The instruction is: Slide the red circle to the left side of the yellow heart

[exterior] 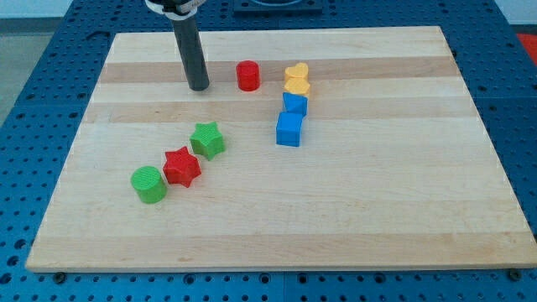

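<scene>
Resting my tip (pixel 199 85) left of red circle (pixel 247 75), yellow heart (pixel 296 79) beyond

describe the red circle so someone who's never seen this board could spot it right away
Start at the wooden board and look along its top edge, a little to the view's left of centre. There, between my tip on the view's left and the yellow heart on the view's right, stands the red circle. It is a short round cylinder, unlike the red star lower down.

Bright even overhead light, sharp focus throughout, short soft shadows under blocks, no glare, no visible edge distortion
</scene>
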`<state>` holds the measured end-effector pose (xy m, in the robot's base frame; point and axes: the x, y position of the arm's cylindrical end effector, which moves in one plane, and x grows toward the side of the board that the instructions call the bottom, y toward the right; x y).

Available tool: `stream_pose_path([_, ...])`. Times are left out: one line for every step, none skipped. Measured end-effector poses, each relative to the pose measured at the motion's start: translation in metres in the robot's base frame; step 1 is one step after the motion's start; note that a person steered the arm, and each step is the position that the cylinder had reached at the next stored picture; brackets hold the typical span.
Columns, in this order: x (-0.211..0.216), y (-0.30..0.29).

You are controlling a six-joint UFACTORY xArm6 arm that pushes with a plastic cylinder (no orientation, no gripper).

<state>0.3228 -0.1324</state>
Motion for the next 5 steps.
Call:
stream_pose_path([-0.011,0.015])
stream_pose_path([-0.011,0.048])
stream_pose_path([-0.011,0.076])
stream_pose_path([-0.011,0.093])
stream_pose_path([-0.011,0.087])
